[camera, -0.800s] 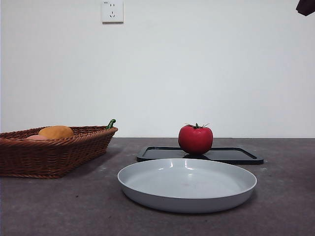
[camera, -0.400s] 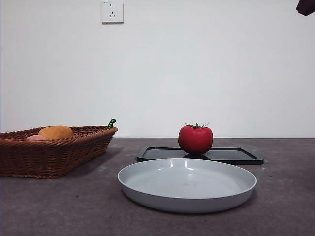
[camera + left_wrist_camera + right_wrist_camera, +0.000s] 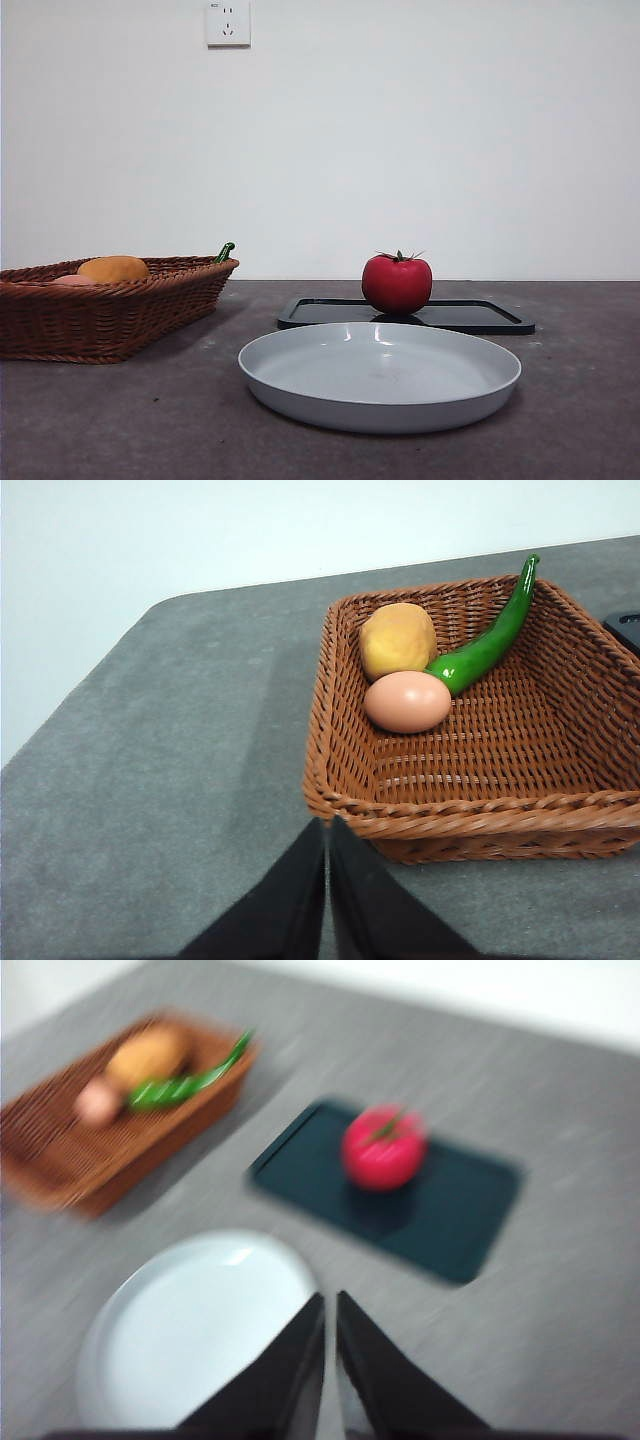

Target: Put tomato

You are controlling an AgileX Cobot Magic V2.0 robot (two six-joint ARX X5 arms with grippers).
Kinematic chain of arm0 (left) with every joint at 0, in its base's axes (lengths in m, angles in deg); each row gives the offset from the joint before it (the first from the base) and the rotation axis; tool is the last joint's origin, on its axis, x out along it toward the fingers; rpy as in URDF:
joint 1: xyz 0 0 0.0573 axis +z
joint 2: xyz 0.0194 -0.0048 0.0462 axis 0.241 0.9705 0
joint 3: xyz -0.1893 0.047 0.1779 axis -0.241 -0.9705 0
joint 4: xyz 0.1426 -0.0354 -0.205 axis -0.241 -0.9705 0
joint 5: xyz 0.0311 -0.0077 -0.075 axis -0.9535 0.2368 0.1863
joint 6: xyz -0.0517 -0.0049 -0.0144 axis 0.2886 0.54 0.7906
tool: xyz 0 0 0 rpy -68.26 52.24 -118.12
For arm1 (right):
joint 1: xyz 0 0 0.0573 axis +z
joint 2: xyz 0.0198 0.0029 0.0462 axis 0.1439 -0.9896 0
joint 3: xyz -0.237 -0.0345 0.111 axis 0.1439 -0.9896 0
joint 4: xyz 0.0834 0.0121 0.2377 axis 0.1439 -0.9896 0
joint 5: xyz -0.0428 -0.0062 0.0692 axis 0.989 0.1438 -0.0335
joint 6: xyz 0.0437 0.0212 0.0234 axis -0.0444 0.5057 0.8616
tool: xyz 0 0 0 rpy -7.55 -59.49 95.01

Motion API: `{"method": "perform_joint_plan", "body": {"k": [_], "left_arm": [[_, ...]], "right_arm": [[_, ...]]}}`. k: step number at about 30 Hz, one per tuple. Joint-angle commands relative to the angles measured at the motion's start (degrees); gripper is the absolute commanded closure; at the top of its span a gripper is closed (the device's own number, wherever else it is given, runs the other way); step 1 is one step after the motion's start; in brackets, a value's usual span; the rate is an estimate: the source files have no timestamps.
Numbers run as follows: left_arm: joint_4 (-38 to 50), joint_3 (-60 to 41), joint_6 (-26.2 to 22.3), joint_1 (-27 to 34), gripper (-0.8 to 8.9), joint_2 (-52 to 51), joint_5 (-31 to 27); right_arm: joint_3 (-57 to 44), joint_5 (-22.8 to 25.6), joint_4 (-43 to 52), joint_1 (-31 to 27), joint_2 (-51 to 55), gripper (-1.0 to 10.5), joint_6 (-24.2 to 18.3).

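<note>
Wall's top-right corner now w/o dark arm tip; tomato point(image 3: 397, 284) unmoved on tray point(image 3: 480, 317).

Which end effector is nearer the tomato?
Right. The right end effector is above the plate, facing the tomato; the left end effector is by the basket.

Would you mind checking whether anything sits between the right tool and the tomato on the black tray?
Nothing visible does. The right tool hangs above the gray plate, and the tomato stands alone on the black tray.
</note>
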Motion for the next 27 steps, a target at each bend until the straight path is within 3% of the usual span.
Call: {"method": "perform_joint_plan", "body": {"k": [1,10,17,21,27], "left_arm": [[-0.42,-1.16,0.31,0.11,8.06,-0.11,-0.07],[-0.39,-1.16,0.31,0.11,8.06,-0.11,-0.07],[-0.39,-1.16,0.33,0.11,8.06,-0.11,-0.07],[-0.39,-1.16,0.31,0.11,8.06,-0.11,-0.07],[-0.39,-1.16,0.31,0.11,8.06,-0.11,-0.07]], "right_arm": [[-5.97,0.20,7.87,-4.17,5.18,9.4,1.01],[-26.84,2.10,27.74,-11.76,21.20,9.4,1.05],[-37.20,2.99,33.27,-12.13,28.68,9.4,1.14],[-42.31,6.54,34.84,-12.13,31.58,9.4,3.89],[-46.77,7.74,34.84,-12.13,34.05,9.4,5.31]]}}
